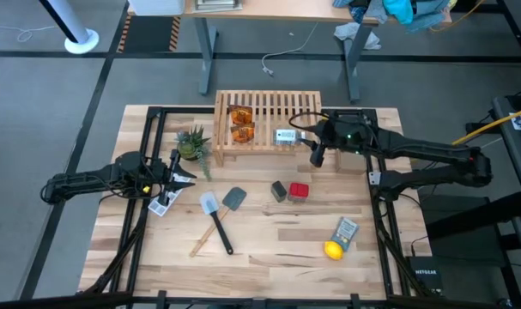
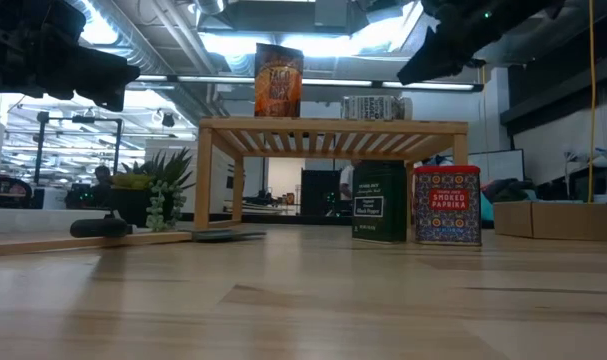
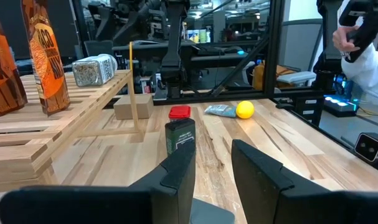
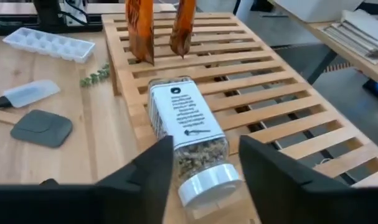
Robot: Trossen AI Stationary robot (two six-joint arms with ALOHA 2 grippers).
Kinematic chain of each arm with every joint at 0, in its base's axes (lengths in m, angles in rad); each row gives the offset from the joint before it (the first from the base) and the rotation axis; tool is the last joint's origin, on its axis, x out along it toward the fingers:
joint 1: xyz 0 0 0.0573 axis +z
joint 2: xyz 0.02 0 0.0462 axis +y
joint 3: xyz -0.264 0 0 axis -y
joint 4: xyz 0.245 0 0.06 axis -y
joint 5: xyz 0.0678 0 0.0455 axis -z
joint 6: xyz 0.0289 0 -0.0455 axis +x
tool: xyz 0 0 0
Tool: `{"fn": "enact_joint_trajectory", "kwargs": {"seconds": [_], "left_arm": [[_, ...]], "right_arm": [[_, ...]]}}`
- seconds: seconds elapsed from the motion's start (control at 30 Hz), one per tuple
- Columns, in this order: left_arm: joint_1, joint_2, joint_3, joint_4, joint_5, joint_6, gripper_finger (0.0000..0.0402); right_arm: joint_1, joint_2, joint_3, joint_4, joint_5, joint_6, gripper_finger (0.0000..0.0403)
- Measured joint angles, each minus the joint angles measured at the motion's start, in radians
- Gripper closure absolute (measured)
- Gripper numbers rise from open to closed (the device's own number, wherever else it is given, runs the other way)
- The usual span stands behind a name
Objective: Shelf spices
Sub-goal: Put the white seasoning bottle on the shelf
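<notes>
A robotics lab: exposed ceiling ducts (image 2: 163, 60), desks (image 1: 277, 13), and other robot arms (image 3: 176, 43) behind.
</notes>
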Motion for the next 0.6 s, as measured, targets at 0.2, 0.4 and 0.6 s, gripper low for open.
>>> {"fn": "enact_joint_trajectory", "kwargs": {"seconds": [0.2,0.4,0.6], "left_arm": [[0.0,0.0,0.0,0.0,0.0,0.0,0.0304],[0.0,0.0,0.0,0.0,0.0,0.0,0.0304],[0.0,0.0,0.0,0.0,0.0,0.0,0.0304]], "right_arm": [[-0.002,0.01,-0.004,-0.017,0.058,0.039,0.0298],[-0.002,0.061,-0.004,-0.01,0.068,0.055,0.0343],[-0.001,0.08,-0.001,0.006,0.069,0.048,0.0341]]}}
